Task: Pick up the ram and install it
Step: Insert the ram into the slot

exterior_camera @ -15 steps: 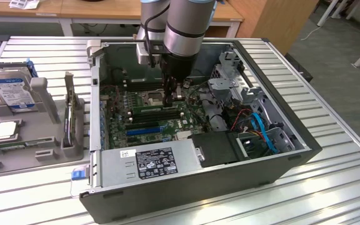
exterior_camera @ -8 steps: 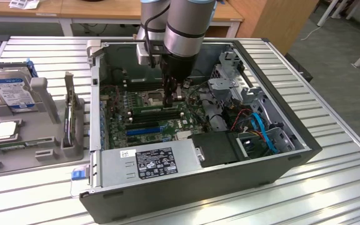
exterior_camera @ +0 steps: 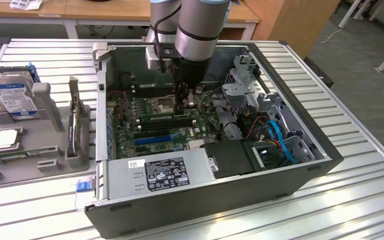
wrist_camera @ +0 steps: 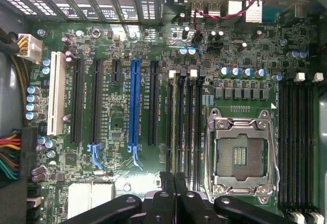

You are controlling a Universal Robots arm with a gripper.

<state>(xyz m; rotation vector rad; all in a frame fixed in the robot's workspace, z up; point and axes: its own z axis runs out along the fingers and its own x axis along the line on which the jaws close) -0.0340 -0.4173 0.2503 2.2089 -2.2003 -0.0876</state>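
Arm is down inside the open PC case (exterior_camera: 199, 202), over the motherboard (wrist_camera: 127, 45). Claw (wrist_camera: 173, 176) has its fingers together, no gap visible between them in the wrist view. The tips sit right over the bank of black memory slots, between the CPU socket (wrist_camera: 239, 155) and the blue expansion slot (wrist_camera: 135, 101). The ram (exterior_camera: 162, 117) is a green stick standing on edge in one of those slots, with the claw at its top edge. Can't tell whether the tips pinch it or just rest on it. Socket is open, no chip in it. On the tabletop (exterior_camera: 352, 200) at the exterior view's left, a grey fixture (exterior_camera: 18, 175) carries the blue-labelled hard drive (exterior_camera: 12, 95) and the silver CPU chip (exterior_camera: 4, 140), well apart from the claw.
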